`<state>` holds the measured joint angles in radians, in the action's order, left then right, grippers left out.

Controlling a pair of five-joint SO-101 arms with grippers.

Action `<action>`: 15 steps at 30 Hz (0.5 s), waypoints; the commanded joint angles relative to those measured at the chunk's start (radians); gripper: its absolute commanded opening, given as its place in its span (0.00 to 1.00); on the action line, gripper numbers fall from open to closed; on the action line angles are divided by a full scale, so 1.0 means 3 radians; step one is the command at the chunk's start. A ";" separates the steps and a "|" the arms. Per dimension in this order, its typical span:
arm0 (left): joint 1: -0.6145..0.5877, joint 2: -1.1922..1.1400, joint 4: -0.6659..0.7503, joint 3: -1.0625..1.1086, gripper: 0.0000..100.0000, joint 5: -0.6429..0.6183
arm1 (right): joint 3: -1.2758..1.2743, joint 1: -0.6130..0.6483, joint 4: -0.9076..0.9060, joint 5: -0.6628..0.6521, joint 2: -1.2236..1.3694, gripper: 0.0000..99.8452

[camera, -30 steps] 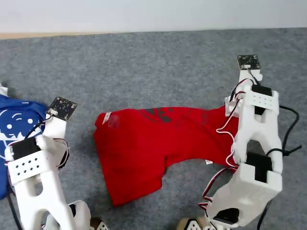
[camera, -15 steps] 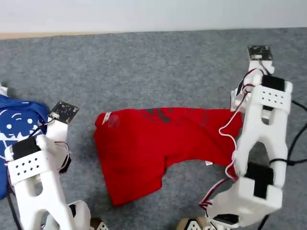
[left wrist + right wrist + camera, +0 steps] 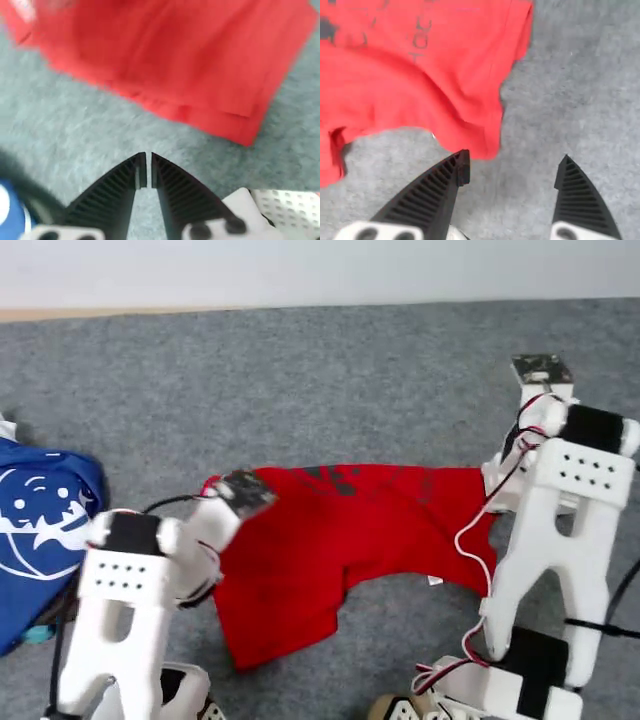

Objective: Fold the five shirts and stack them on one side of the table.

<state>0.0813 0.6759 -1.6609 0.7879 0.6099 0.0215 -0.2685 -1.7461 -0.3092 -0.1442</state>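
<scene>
Several shirts are seen on the grey worktop: a red shirt is spread rumpled between the arms, and a blue shirt is laid on top of others at the left edge. The red shirt is judged light, limp and prone to sag, so it is best pinched at a hem corner, through every layer there. The right pincer is held wide apart and empty just beside the shirt's corner, while the left pincer is closed on nothing near its layered edge.
</scene>
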 commanded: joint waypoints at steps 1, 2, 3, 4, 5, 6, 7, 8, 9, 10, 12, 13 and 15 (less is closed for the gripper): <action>0.0378 0.0020 0.0026 0.0028 0.03 -0.0031 | -0.0005 -0.0279 -0.0136 -0.0199 -0.0212 0.28; 0.0450 0.0020 0.0072 0.0043 0.03 -0.0031 | -0.0061 -0.0371 -0.0136 -0.0276 -0.0238 0.28; 0.0506 0.0015 0.0107 0.0059 0.03 -0.0031 | -0.0118 -0.0468 -0.0136 -0.0358 -0.0269 0.28; 0.0573 -0.0005 0.0153 0.0095 0.03 -0.0031 | -0.0184 -0.0565 -0.0136 -0.0440 -0.0315 0.28; 0.0644 -0.0056 0.0184 0.0136 0.04 -0.0026 | -0.0261 -0.0673 -0.0136 -0.0522 -0.0361 0.28; 0.0696 -0.0138 0.0220 0.0171 0.05 -0.0026 | -0.0332 -0.0780 -0.0136 -0.0614 -0.0422 0.28; 0.0736 -0.0245 0.0266 0.0187 0.06 -0.0026 | -0.0414 -0.0892 -0.0136 -0.0721 -0.0478 0.28; 0.0762 -0.0378 0.0302 0.0197 0.08 -0.0020 | -0.0496 -0.1005 -0.0136 -0.0834 -0.0545 0.28; 0.0783 -0.0522 0.0327 0.0192 0.09 -0.0010 | -0.0573 -0.1112 -0.0136 -0.0956 -0.0611 0.28; 0.0829 -0.0670 0.0363 0.0187 0.10 -0.0005 | -0.0655 -0.1225 -0.0136 -0.1079 -0.0678 0.28; 0.0946 -0.0931 0.0414 0.0166 0.11 0.0010 | -0.0818 -0.1440 -0.0074 -0.1258 -0.0811 0.28; 0.1018 -0.1048 0.0425 0.0136 0.11 0.0051 | -0.0900 -0.1552 -0.0033 -0.1325 -0.0882 0.28; 0.1227 -0.1248 0.0425 0.0079 0.11 0.0077 | -0.1059 -0.1762 0.0059 -0.1422 -0.1005 0.28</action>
<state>0.3775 0.3705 -1.5443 0.8508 0.6160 -0.2685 -0.7119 -1.7446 -0.6836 -0.3636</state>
